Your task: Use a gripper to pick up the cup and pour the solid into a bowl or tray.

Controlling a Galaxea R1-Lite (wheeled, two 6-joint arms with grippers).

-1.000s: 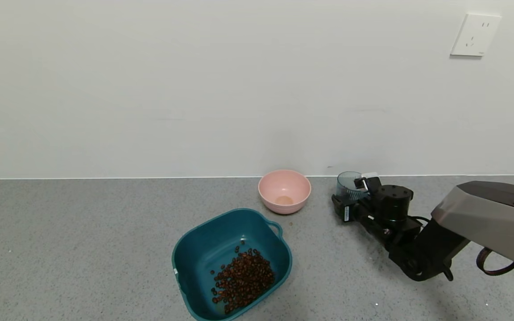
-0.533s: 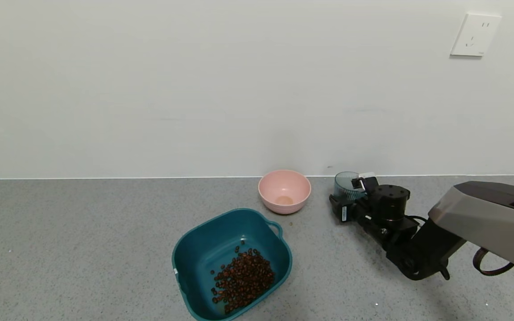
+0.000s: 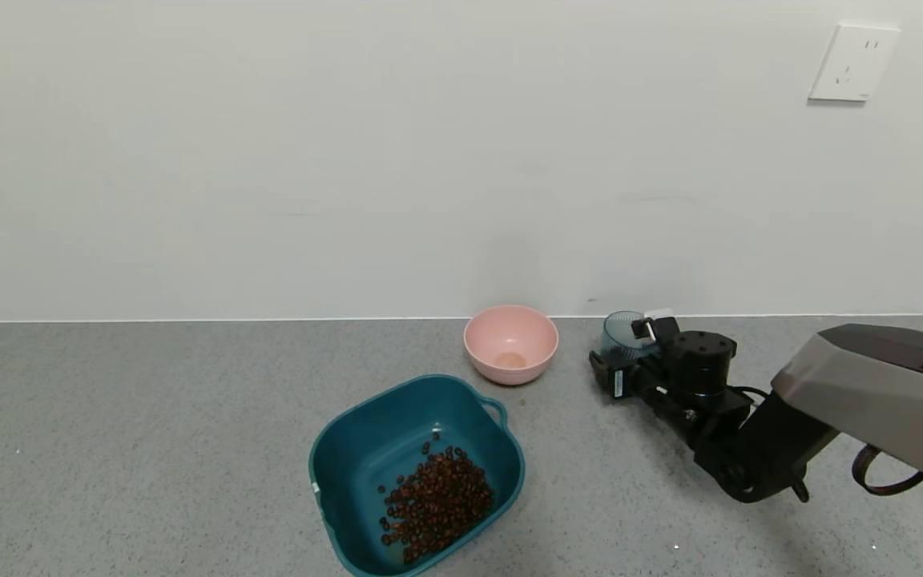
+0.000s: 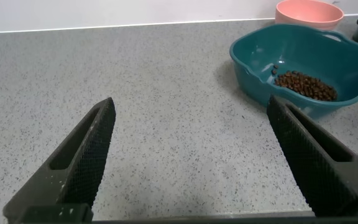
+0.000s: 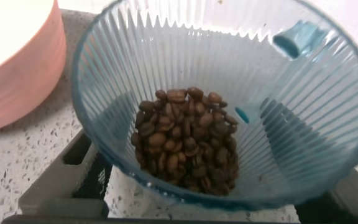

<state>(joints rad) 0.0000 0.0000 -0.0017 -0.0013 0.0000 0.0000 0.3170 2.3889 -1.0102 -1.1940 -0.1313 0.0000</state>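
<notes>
Right pincer (image 3: 620, 362) low on counter, straddling cup (image 5: 216, 106).

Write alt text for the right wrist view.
A ribbed translucent blue cup fills the view, seen from above, with a heap of brown beans at its bottom. The right tool's dark fingers sit on either side of the cup's base, over speckled grey counter. A pink bowl stands beside the cup.

Right arm (image 3: 870, 393): grey angular shell, black joints, round black wrist, white-grey block, black cable loop. Left gripper (image 4: 191, 155): two black wedge fingers (image 4: 86, 155), cross-hatched inner pads.
</notes>
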